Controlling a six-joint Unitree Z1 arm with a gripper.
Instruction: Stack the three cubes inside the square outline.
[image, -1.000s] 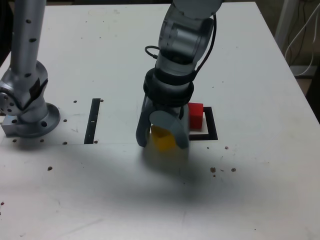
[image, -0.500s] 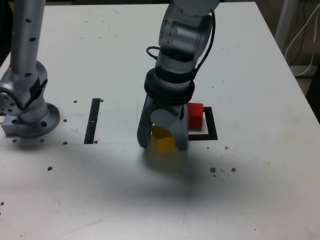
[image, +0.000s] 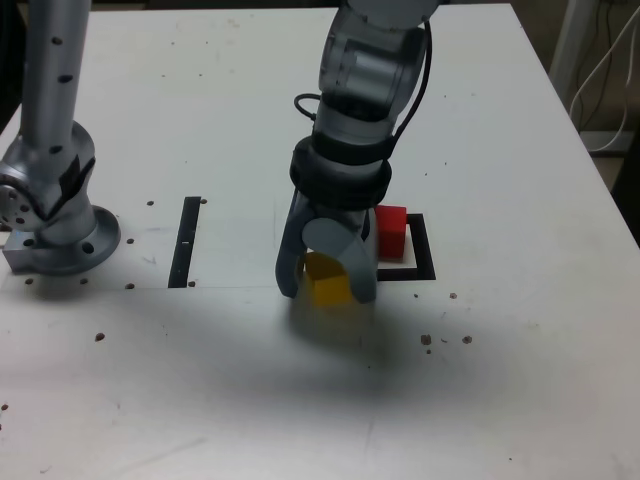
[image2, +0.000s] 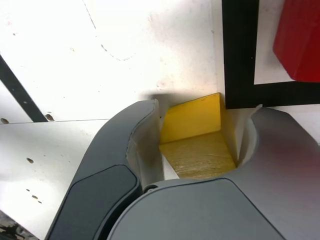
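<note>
Compared with the earlier frames, the fingers of the end effector (image: 327, 285) are being brought closer together around the yellow cube (image: 331, 281), which is being kept outside the square outline (image: 425, 245), on its near left side in the exterior view. Whether the cube is being gripped cannot be told. In the wrist view, a corner of the outline is being shown that is being covered by the end effector in the exterior view. The red cube (image: 391, 233), inside the outline, is being partly hidden there and cut off in the wrist view.
</note>
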